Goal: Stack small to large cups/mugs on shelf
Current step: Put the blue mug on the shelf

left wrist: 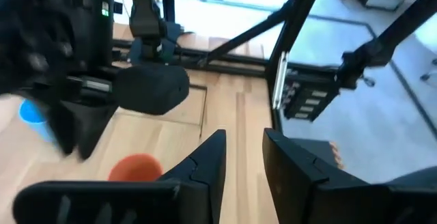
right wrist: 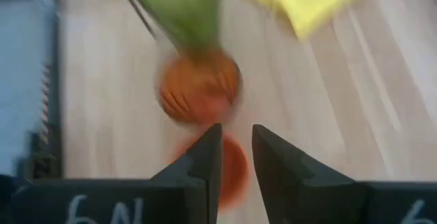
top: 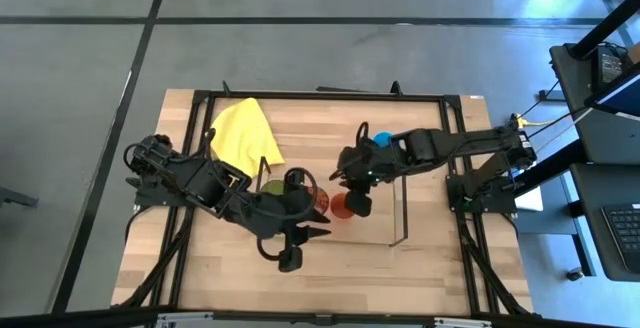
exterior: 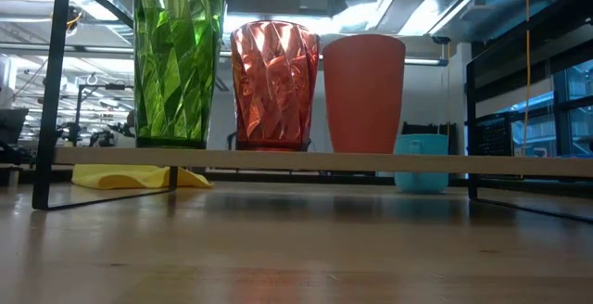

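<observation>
Three cups stand in a row on the shelf (exterior: 278, 159) board in the low view: green tumbler (exterior: 177, 60) at one end, red-orange patterned cup (exterior: 273, 85) just beside it, plain orange cup (exterior: 363, 93) next, close to the patterned one. Light blue mug (exterior: 422, 161) is not on the shelf; it sits on the desk (exterior: 296, 239) behind, seen under the board. Yellow cloth (exterior: 139, 176) lies on the desk farther back, below the green tumbler's end. High view: left hand (top: 302, 236) is on the near side of the cup row, arm reaching in from the desk's left; its fingers (left wrist: 205, 162) are apart with a narrow gap, holding nothing. Right hand (top: 352, 196) hangs over the orange cup's end of the row, arm stretched in from the right; its fingers (right wrist: 208, 152) are also slightly apart, nothing between them, pointing down at the patterned and orange cups. The blue mug shows in the high view just behind the right arm's wrist, near the shelf's far side. Yellow cloth in the high view lies at the desk's far left part, well apart from both hands. Dark wire end frames of the shelf stand upright at both ends.
</observation>
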Controlling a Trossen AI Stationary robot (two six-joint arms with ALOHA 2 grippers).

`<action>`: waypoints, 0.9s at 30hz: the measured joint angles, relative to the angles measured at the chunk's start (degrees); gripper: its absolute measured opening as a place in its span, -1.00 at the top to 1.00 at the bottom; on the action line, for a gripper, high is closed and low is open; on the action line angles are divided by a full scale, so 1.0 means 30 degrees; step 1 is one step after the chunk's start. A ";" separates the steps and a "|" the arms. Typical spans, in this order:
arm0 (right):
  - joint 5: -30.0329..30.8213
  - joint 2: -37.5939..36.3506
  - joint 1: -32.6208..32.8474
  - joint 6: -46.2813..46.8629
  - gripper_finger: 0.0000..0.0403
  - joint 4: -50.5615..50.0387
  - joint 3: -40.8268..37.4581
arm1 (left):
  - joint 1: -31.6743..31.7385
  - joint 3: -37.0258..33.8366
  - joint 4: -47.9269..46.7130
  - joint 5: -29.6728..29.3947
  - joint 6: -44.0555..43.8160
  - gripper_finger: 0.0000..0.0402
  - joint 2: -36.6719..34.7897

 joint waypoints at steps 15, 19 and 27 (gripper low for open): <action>-0.3282 -0.0002 -0.4528 -0.2266 0.59 -0.7373 0.1537 | 0.0252 0.0000 0.2072 0.2830 0.2456 0.54 0.0000; -0.6052 -0.0005 -0.6068 -0.3834 0.59 -0.6954 0.0055 | 0.0734 0.0000 0.2787 0.4212 0.2736 0.54 0.0000; -0.7908 0.0017 -0.8777 -0.5497 0.59 -0.5951 -0.3890 | 0.1093 0.0000 0.3330 0.4654 0.2575 0.54 0.0000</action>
